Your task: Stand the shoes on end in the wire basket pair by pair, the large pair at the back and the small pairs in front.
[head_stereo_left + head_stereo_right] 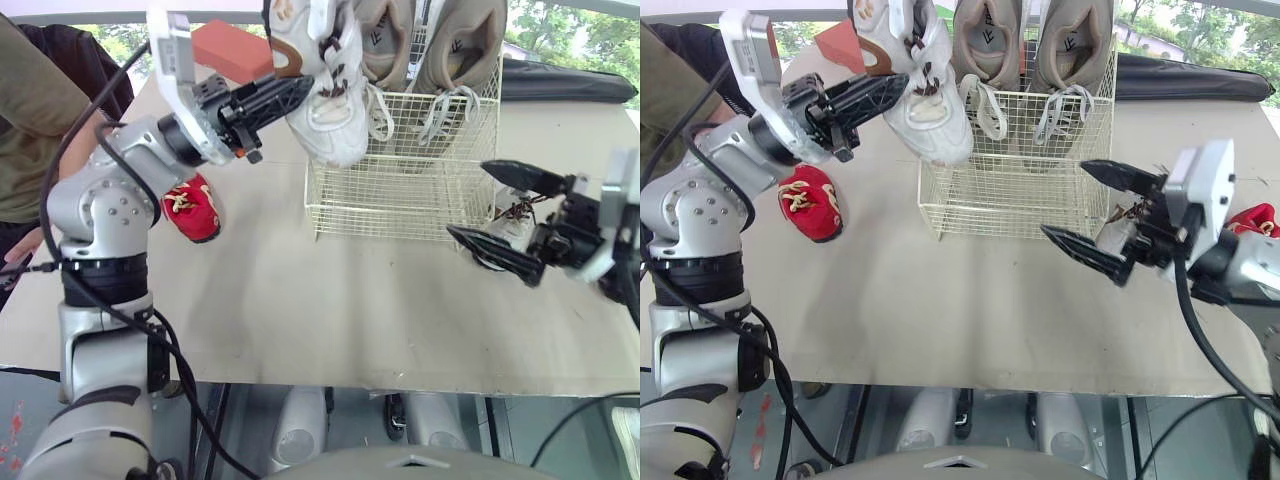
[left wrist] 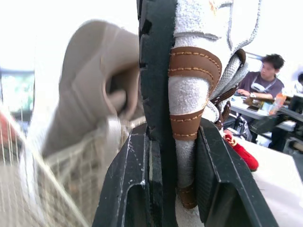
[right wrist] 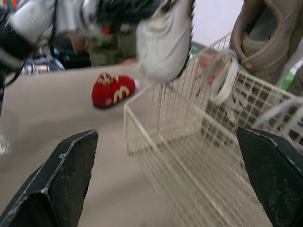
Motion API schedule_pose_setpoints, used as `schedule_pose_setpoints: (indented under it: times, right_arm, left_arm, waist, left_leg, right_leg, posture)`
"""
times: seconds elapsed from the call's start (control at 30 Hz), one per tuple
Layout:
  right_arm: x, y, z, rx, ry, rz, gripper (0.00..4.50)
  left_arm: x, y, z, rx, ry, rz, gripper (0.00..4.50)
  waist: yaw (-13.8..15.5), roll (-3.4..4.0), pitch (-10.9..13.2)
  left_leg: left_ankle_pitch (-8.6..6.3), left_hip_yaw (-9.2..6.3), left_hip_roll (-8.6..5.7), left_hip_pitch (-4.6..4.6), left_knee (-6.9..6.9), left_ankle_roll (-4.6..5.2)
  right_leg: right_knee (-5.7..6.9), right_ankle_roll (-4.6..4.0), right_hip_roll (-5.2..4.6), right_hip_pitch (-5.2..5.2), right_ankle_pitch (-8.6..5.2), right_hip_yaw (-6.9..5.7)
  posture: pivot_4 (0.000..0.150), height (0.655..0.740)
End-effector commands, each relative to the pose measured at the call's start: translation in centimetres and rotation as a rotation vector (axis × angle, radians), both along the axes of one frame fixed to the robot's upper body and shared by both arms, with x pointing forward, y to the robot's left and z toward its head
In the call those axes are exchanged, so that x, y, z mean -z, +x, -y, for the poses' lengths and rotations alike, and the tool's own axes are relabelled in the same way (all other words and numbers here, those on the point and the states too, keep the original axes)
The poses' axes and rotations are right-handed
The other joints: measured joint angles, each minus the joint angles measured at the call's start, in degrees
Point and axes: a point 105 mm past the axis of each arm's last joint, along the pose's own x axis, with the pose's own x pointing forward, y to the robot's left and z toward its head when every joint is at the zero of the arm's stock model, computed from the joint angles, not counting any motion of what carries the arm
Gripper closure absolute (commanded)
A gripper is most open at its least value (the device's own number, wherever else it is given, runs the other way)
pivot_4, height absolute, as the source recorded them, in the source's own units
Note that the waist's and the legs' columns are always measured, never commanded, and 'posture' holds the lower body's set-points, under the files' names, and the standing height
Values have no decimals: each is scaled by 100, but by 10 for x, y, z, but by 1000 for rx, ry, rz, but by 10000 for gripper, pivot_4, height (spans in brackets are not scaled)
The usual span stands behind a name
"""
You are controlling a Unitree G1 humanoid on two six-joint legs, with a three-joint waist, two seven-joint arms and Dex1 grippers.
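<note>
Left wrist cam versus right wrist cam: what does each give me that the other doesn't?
Left wrist: left gripper shut on the brown-strapped heel of the white shoe; a seated person behind. Right wrist: right gripper open, facing a corner of the wire basket, with the shoe's toe hanging near it. Both: the white shoe, a tan shoe standing in the basket.

My left arm (image 1: 95, 205): rounded silver-grey housings, small screws. Black cable (image 1: 1189, 310). Left pincer (image 1: 288, 95) and right pincer (image 1: 468, 200): black, white wrist mounts (image 1: 1205, 185).

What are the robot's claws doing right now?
Left claw: closed, holding the white shoe.
Right claw: open, holding nothing.
</note>
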Motion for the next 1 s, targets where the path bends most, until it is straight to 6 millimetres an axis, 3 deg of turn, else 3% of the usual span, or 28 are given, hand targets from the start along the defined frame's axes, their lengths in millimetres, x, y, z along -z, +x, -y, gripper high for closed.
schedule_pose_setpoints:
  times: [0.03,0.33,0.5,0.63,0.73,0.83,0.93,1.0]
  right_arm:
    - [-8,-15,5,34,-39,89,0]
    - [-6,-21,9,128,-22,108,0]
    - [-4,-23,9,146,-15,98,0]
    - [0,-21,12,160,-5,73,0]
    - [1,-20,13,165,4,68,0]
    - [2,-19,14,164,6,59,0]
    - [6,-15,17,170,2,42,0]
    - [7,-12,20,181,4,31,0]
  left_arm:
    - [-13,6,7,16,26,131,39599]
    - [-2,48,23,-82,167,309,39608]
    - [28,54,18,-52,233,234,39608]
    - [50,46,15,27,244,167,39608]
    - [52,41,12,45,231,133,28582]
    - [50,35,5,41,208,96,13099]
    - [47,23,-5,60,192,29,641]
    - [41,15,-11,65,171,-13,641]
  waist:
    - [2,-1,0]
    - [-21,-3,2]
    - [-13,-4,2]
    - [-23,-4,1]
    - [-22,-4,-1]
    - [-20,-5,-1]
    - [-74,-4,-1]
    - [-110,-5,-1]
  left_leg:
    - [0,0,0,-1,2,0]
    - [0,1,-1,-1,6,0]
    - [0,-1,-1,-1,7,1]
    - [0,-1,-1,0,8,1]
    - [0,-3,0,1,8,0]
    - [0,-5,1,4,8,1]
    - [0,-13,4,24,6,1]
    - [-1,-17,5,51,0,1]
  right_leg:
    - [0,0,0,0,0,0]
    - [1,1,3,0,0,4]
    - [3,1,3,0,0,3]
    - [5,1,3,0,0,3]
    - [6,1,3,0,0,2]
    - [10,2,3,1,0,7]
    - [14,2,3,12,0,14]
    - [12,3,3,36,-1,15]
  posture:
    - [1500,7400]
    - [1500,7400]
    - [1500,7400]
    - [1500,7400]
    - [1500,7400]
    - [1500,7400]
    - [1500,7400]
    - [1500,7400]
